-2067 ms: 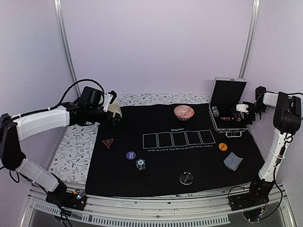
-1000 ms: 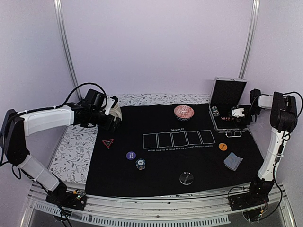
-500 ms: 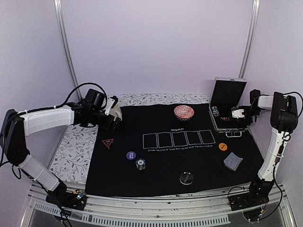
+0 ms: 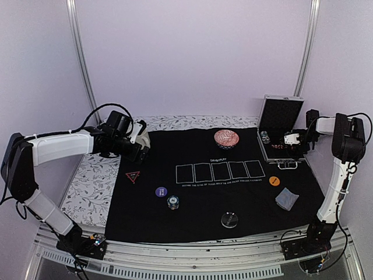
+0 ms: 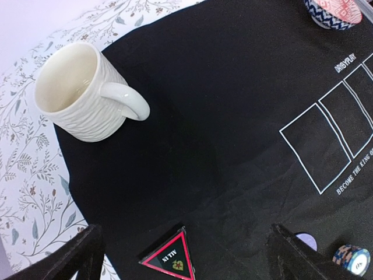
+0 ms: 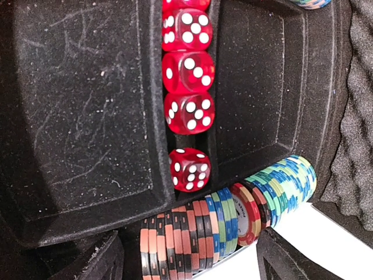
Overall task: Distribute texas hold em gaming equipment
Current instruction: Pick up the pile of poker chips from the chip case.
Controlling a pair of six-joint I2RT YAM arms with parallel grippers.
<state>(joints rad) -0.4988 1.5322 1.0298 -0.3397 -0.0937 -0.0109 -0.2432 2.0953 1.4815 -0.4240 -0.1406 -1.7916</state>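
Count on the black mat: three round discs, so one purple disc, one orange disc and one clear disc. One striped chip stack, one red-edged triangle, one small item near right, can't tell what it is. Five card outlines in a row. One mug, one bowl, one open case far right. Inside it are five red dice, the top one cut off, plus a row of chips too tightly packed to count.

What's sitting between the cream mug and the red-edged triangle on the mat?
Nothing. The left wrist view shows only bare black mat between the cream mug and the red-edged triangle.
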